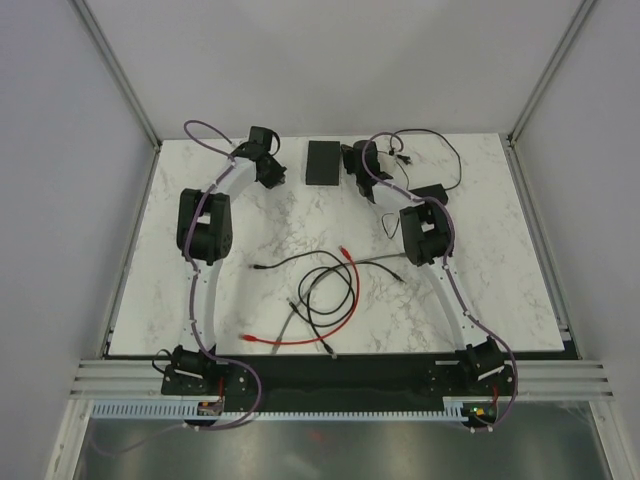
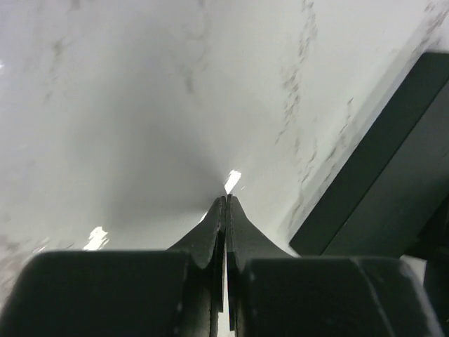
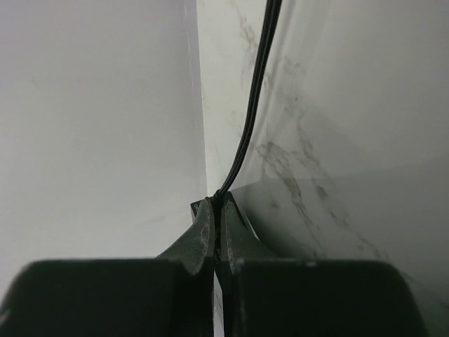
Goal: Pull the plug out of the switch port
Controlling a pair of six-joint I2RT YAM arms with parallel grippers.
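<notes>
Right fingers [image 3: 201, 235] pinch black cord [image 3: 254, 91].

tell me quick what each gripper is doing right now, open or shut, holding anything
left gripper: closed, empty, beside the switch
right gripper: closed, pinching a thin black cord at its tips

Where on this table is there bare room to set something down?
Bare marble lies between the switch and the loose cables, left of the left arm, and right of the right arm. Crowded: the far edge around the switch, thin black cord and adapter.
</notes>
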